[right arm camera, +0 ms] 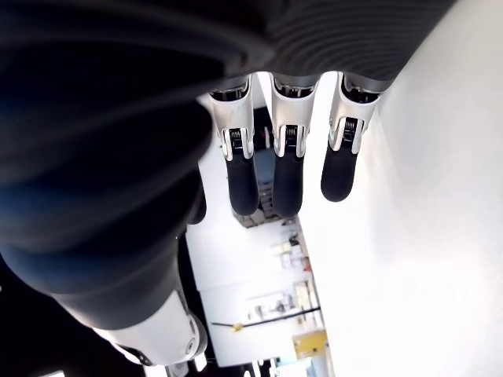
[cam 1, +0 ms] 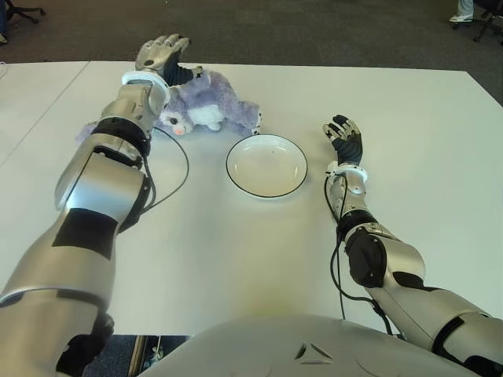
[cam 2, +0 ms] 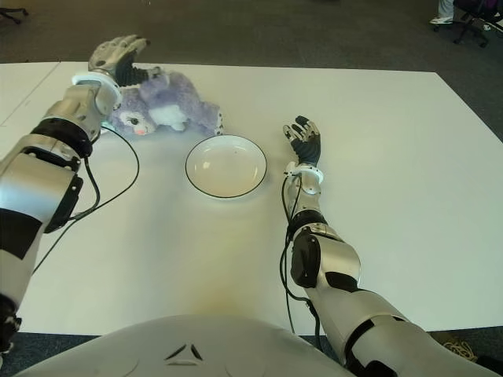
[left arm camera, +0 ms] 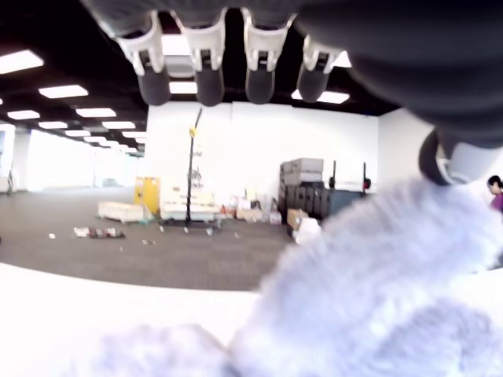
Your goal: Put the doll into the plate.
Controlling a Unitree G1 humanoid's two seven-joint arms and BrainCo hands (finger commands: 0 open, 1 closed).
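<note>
Right hand [cam 1: 344, 140] lies spread beside the plate [cam 1: 266, 166]; left hand [cam 1: 161, 55], fingers extended, over the doll [cam 1: 206, 110].

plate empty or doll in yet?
Empty. The plate shows bare white inside; the doll lies on the table beyond it, left hand over it.

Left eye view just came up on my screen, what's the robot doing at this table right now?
The left robot hand is over the purple plush doll at the far side of the white table, fingers spread and not closed on it. The doll lies on the table just behind the white plate, which holds nothing. The right robot hand shows open to the right of the plate.
</note>
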